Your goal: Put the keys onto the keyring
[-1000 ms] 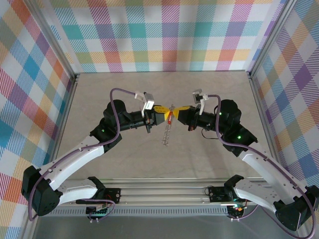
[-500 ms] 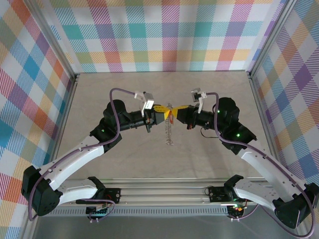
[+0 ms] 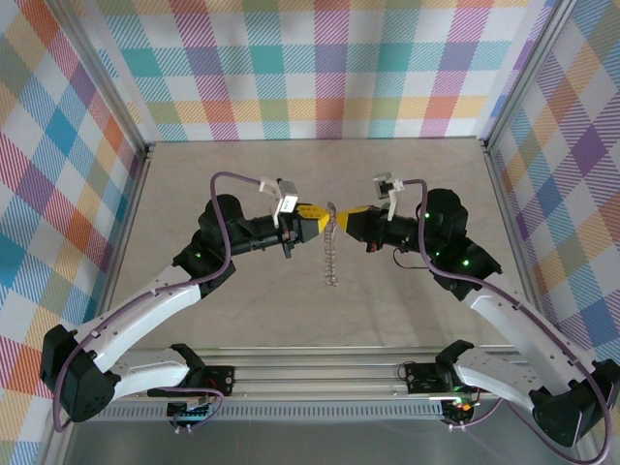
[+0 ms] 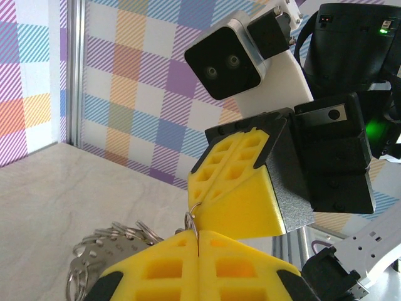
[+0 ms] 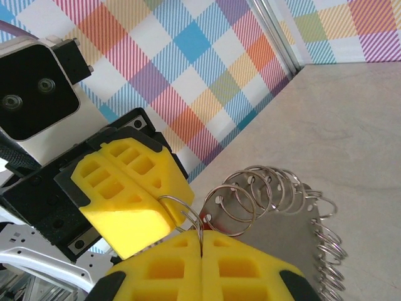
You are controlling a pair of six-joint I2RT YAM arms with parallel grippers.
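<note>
Keyring (image 3: 330, 252) swung rightward, hanging from left claw (image 3: 324, 216).

Beige marbled tabletop (image 3: 407, 300) inside 3 pastel plaid walls (image 3: 329, 68), aluminium rail (image 3: 320, 373) in front.

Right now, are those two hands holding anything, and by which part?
Left hand and right hand both pinch the keyring by the top of its thin hoop.
</note>
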